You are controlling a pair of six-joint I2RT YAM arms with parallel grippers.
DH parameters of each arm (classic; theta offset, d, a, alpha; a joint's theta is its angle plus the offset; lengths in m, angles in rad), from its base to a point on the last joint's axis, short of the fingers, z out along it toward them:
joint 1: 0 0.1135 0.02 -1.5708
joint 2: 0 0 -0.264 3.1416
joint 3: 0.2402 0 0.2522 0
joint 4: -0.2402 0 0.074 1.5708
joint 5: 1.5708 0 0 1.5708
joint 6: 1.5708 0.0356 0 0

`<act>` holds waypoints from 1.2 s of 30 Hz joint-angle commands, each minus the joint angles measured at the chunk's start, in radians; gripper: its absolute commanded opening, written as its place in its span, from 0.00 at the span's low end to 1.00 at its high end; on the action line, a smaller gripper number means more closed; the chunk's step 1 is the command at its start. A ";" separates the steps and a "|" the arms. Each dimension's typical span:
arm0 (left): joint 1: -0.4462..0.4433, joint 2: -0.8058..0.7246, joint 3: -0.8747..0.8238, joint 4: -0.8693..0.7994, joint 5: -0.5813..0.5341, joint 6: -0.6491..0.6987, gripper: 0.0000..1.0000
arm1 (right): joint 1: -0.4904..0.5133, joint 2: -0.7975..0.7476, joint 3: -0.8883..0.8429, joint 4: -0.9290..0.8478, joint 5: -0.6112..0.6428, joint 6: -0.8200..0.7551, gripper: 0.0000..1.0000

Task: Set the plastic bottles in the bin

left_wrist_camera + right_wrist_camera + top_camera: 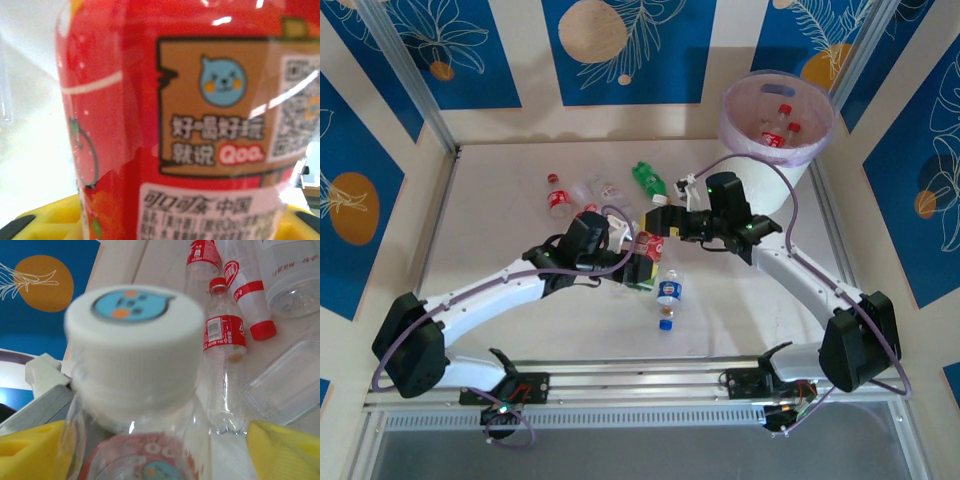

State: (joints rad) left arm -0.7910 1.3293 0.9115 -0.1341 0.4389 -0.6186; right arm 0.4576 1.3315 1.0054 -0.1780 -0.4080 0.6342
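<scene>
My left gripper (641, 266) is shut on a red-labelled plastic bottle (651, 246) held just above the table's middle. In the left wrist view its red label (210, 125) is right up against the camera, between the yellow fingers (45, 220). My right gripper (662, 228) stands open around the same bottle's white-capped end (132, 335), with a gap beside its right finger (285, 450). The white bin (732, 125) stands at the far right with red-capped bottles (776, 128) inside. A blue-labelled bottle (668, 294), a green one (648, 178) and a red-labelled one (557, 196) lie on the table.
Beyond the capped end, the right wrist view has several red-labelled bottles (224, 335), a clear cup (295, 275) and a clear plastic tray (290, 385) on the white table. Blue-patterned walls and metal frame posts (400, 70) enclose the table.
</scene>
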 commanded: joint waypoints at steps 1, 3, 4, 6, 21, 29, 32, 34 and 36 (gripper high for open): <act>0.007 0.000 0.009 0.062 0.061 0.002 0.33 | -0.011 0.016 -0.009 0.053 -0.046 0.019 0.81; 0.007 0.000 0.009 0.061 0.054 0.002 0.33 | -0.015 0.018 -0.011 0.060 -0.057 0.026 0.70; 0.007 0.000 0.008 0.055 0.046 0.002 0.34 | -0.016 0.015 -0.012 0.058 -0.057 0.025 0.66; 0.008 0.001 0.007 0.051 0.032 0.005 0.40 | -0.018 0.009 -0.013 0.052 -0.058 0.024 0.56; 0.008 -0.021 -0.022 0.065 0.003 0.004 1.00 | -0.037 -0.002 -0.017 0.051 -0.031 0.042 0.42; 0.008 -0.083 -0.069 0.039 -0.027 0.034 1.00 | -0.059 -0.027 0.104 -0.075 0.096 -0.031 0.38; 0.008 -0.110 -0.072 0.001 -0.042 0.054 1.00 | -0.063 -0.051 0.199 -0.183 0.226 -0.114 0.36; 0.007 -0.123 -0.075 -0.012 -0.054 0.059 1.00 | -0.064 -0.060 0.268 -0.240 0.293 -0.171 0.34; 0.009 -0.130 -0.080 -0.013 -0.060 0.061 1.00 | -0.066 -0.070 0.330 -0.277 0.348 -0.224 0.33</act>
State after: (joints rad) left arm -0.7891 1.2247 0.8421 -0.1211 0.4049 -0.5915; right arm 0.3973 1.3102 1.2495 -0.3611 -0.1864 0.5270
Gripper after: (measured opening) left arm 0.999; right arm 0.500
